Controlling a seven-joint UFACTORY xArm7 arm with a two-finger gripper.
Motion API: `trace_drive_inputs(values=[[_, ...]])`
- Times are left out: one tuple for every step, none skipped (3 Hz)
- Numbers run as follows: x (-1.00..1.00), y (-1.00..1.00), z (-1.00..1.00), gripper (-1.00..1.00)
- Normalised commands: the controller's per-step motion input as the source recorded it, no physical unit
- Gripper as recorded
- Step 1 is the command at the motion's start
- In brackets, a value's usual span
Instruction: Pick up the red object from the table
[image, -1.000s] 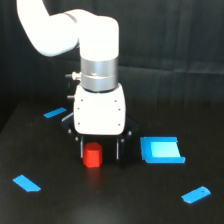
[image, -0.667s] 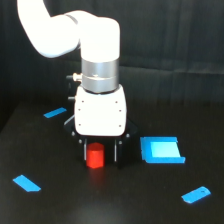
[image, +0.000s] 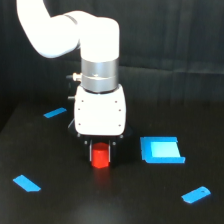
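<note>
The red object (image: 100, 156) is a small red-orange block standing on the black table (image: 65, 200), just below the arm's white wrist housing. My gripper (image: 100, 153) points straight down over it. Its two dark fingers press against the block's left and right sides, so it is shut on the block. The block's bottom edge looks level with the table surface, with a faint reflection under it. The top of the block shows below the housing.
A square blue piece (image: 161, 150) lies close to the gripper on the exterior view's right. Small flat blue pieces lie at the back left (image: 55, 112), front left (image: 26, 183) and front right (image: 196, 195). A black curtain hangs behind.
The two fingers have drawn inward from a wider stance and now touch the red block's sides. The arm has not shifted noticeably, but the block has moved slightly to the right in the exterior view.
</note>
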Motion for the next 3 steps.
trace_drive_inputs(values=[[0.09,-0.12,0.02,-1.00],[-0.12,-0.14,0.87,-1.00],[-0.05,-0.09,0.93,-0.90]])
